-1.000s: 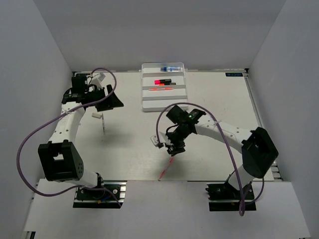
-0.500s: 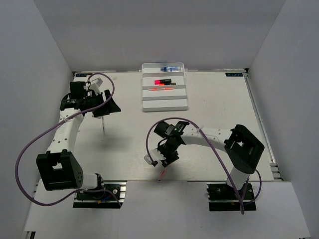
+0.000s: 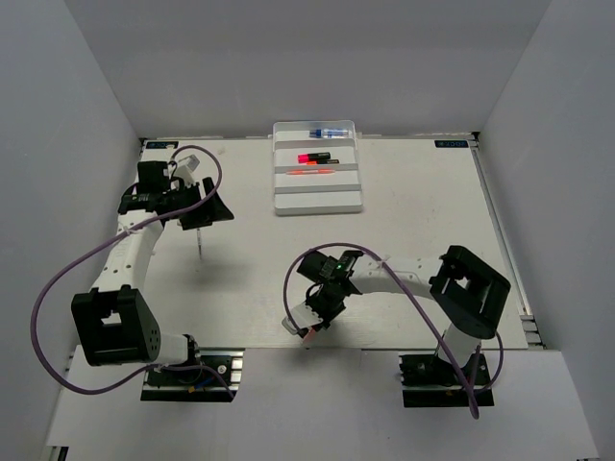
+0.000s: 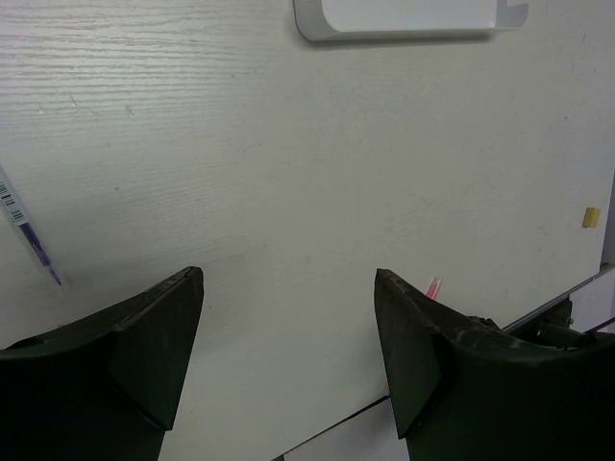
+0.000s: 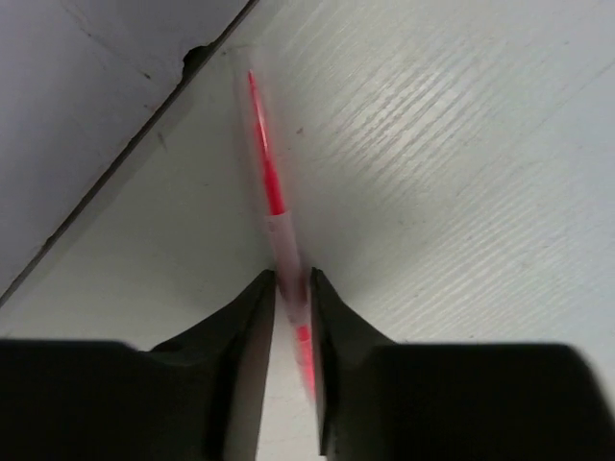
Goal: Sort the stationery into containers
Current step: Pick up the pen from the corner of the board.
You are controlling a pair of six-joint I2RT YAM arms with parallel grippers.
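My right gripper (image 5: 292, 288) is low at the table's near edge (image 5: 115, 173), its jaws shut on a thin pink stick (image 5: 272, 197) that runs out ahead of the fingertips. From above, that gripper (image 3: 312, 327) sits front centre over the stick (image 3: 307, 335). Open and holding nothing, my left gripper (image 4: 288, 279) hovers at the left (image 3: 197, 206), with the thin pale pen (image 4: 24, 226) on the table beside it (image 3: 199, 242). The white tray (image 3: 317, 200) at the back holds the blue-capped bottle (image 3: 330, 130), a pink-and-black marker (image 3: 312, 156) and an orange stick (image 3: 309, 172).
A tiny tan eraser block (image 4: 591, 217) lies near the table's edge in the left wrist view. Grey walls close in the left, right and back sides. The right arm's elbow (image 3: 471, 288) stands at the front right, and purple cables loop around both arms.
My right arm has swung down and forward to the front edge, and its jaws have closed around the pink stick. The left gripper shifted slightly and stays open.
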